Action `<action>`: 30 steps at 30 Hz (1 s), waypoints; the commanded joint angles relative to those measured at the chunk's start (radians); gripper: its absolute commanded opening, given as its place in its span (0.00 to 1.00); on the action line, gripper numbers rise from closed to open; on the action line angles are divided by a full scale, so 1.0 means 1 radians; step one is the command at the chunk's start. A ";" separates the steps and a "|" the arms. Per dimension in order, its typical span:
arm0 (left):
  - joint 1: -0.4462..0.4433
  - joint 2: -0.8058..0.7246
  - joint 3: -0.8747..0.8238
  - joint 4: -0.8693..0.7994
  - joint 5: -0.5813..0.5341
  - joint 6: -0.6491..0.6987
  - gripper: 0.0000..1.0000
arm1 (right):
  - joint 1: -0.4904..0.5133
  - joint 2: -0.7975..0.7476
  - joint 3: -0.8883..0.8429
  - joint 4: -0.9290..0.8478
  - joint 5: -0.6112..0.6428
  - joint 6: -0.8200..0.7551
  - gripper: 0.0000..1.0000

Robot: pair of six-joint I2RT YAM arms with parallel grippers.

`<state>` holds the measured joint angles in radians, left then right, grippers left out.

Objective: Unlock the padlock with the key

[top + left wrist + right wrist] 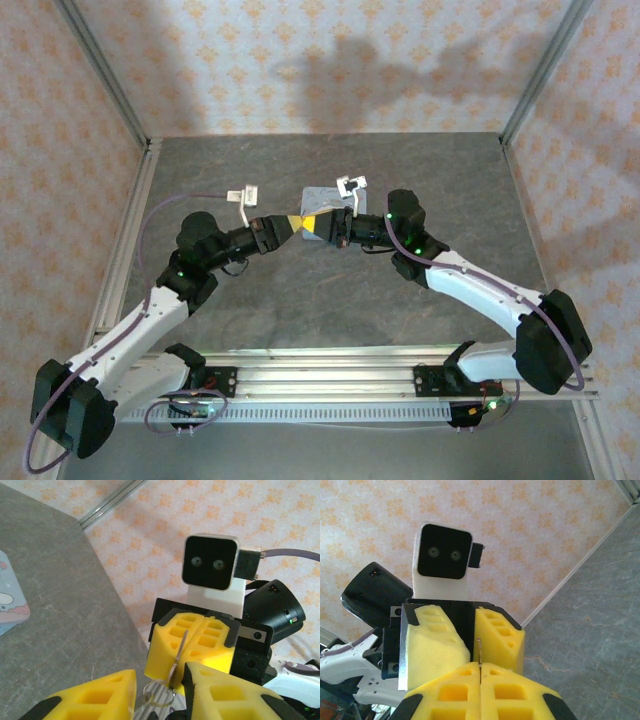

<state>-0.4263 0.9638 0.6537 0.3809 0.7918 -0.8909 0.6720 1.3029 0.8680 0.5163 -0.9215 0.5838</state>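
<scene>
The key [177, 655], pinched in the seam of the closed right gripper [480, 666] above the table [430, 170], is flanked at its ringed end by the parted fingers of the left gripper [160, 680], which are best centred and closed squarely before any release, the nearby pale blue tin [325, 197] being avoided.
</scene>
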 commanded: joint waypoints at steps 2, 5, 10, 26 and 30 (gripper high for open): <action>-0.026 -0.002 0.025 0.028 0.006 0.033 0.13 | 0.003 -0.004 0.021 0.076 -0.031 0.013 0.00; -0.028 -0.015 0.023 0.008 -0.006 0.049 0.01 | 0.005 -0.011 0.011 0.073 -0.027 0.010 0.00; -0.028 -0.042 0.032 -0.043 -0.020 0.088 0.00 | 0.005 -0.011 0.009 0.066 -0.028 0.004 0.00; -0.035 -0.066 0.041 -0.118 -0.048 0.150 0.00 | 0.017 -0.021 0.040 -0.036 0.005 -0.058 0.04; -0.036 -0.066 0.047 -0.141 -0.059 0.168 0.00 | 0.018 -0.026 0.052 -0.074 0.016 -0.075 0.08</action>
<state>-0.4454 0.9112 0.6613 0.2657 0.7380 -0.7570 0.6804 1.3025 0.8726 0.4496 -0.9260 0.5488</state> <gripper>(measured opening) 0.048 0.081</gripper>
